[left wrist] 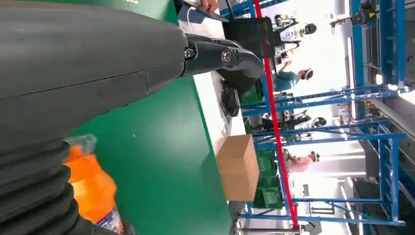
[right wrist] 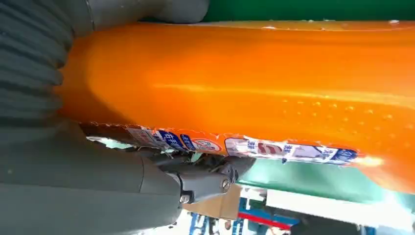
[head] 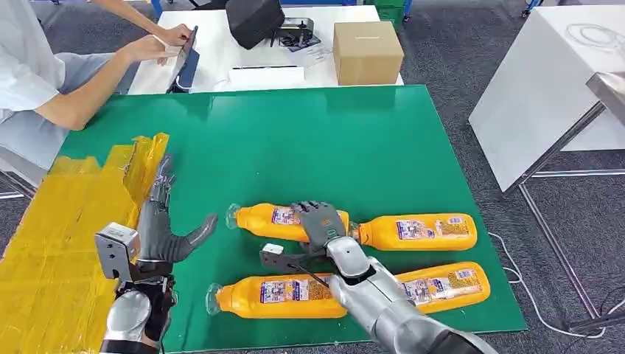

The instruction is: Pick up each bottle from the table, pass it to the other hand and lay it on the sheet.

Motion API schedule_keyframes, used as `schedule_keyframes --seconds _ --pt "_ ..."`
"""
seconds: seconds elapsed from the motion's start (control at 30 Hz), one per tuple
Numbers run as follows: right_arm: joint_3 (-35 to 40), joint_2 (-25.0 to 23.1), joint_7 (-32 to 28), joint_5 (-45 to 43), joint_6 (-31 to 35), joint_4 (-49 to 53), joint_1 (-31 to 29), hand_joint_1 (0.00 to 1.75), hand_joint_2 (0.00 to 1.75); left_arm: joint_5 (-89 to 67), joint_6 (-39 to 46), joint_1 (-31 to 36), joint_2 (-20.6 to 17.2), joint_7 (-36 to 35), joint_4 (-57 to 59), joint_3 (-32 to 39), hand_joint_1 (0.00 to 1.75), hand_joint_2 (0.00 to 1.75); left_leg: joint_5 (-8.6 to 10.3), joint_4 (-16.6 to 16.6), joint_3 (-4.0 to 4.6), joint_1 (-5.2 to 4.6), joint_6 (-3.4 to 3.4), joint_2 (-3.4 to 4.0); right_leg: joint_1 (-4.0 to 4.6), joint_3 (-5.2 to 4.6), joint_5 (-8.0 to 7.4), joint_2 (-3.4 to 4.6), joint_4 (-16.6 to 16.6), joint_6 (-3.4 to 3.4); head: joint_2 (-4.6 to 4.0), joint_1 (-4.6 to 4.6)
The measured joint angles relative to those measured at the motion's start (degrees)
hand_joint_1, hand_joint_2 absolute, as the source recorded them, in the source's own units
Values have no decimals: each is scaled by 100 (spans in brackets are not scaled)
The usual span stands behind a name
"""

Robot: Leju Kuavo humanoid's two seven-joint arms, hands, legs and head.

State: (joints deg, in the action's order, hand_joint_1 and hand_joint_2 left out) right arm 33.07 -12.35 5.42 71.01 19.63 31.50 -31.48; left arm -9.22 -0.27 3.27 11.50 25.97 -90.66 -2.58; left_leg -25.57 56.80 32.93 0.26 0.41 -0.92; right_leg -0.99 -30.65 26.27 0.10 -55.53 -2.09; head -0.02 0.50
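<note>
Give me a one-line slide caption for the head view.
Right hand grips one of four orange bottles on the green table; open left hand waits beside the yellow sheet.

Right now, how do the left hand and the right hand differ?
The left hand is open and holds nothing, beside the yellow sheet; the right hand lies over the far-left orange bottle. The left hand points up the green table. Both are grey.

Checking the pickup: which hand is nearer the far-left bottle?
Right. The right hand lies over the far-left bottle, fingers around it. The left hand is open beside it, apart, by the yellow sheet.
</note>
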Motion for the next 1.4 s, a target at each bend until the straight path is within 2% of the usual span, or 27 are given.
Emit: schedule_keyframes --seconds 0.17,0.4,0.57,0.73,0.83,0.97,1.1,1.4 --pt "-402 -11 -632 -459 1233 991 552 175 175 -401 191 0 7 -120 -2 -221 0 175 -1 0 7 0 0 -2 0 -9 0 -1 0 0 0 2" --pt "-997 -20 -1585 -1333 1964 2372 1198 175 175 15 -146 6 2 -332 2 -612 0 175 -1 0 15 0 1 1 0 -16 0 0 0 0 0 0" --pt "-1198 -20 -1716 -1451 1966 2793 1402 175 175 94 -216 16 -4 -345 44 -741 0 175 -1 0 14 0 1 2 0 -16 0 0 0 0 0 2" --pt "-1480 -125 -2511 -2007 1966 3058 1570 175 175 439 -382 27 -28 -345 52 -837 0 175 -1 0 14 0 0 2 1 -17 0 0 0 0 0 2" --pt "-1556 -184 -2789 -2302 1938 3099 1623 175 175 743 -525 72 -53 -389 83 -874 0 175 -1 0 16 1 0 2 1 -18 0 0 0 0 0 2" --pt "-1567 -289 -3023 -2621 1586 3095 1662 175 175 1147 -791 160 -94 -459 144 -922 0 175 -1 -1 16 1 0 2 1 -17 0 0 0 0 0 2" --pt "-1478 -411 -3489 -3162 864 3075 1705 175 175 1322 -935 283 -127 -479 236 -986 0 175 0 -1 16 1 0 2 1 -16 0 0 0 0 0 0" --pt "-1005 -630 -3739 -3320 382 2837 1720 175 175 1525 -1058 580 -138 -505 479 -1091 0 175 0 -1 19 1 0 2 1 -18 0 0 -1 0 0 2"
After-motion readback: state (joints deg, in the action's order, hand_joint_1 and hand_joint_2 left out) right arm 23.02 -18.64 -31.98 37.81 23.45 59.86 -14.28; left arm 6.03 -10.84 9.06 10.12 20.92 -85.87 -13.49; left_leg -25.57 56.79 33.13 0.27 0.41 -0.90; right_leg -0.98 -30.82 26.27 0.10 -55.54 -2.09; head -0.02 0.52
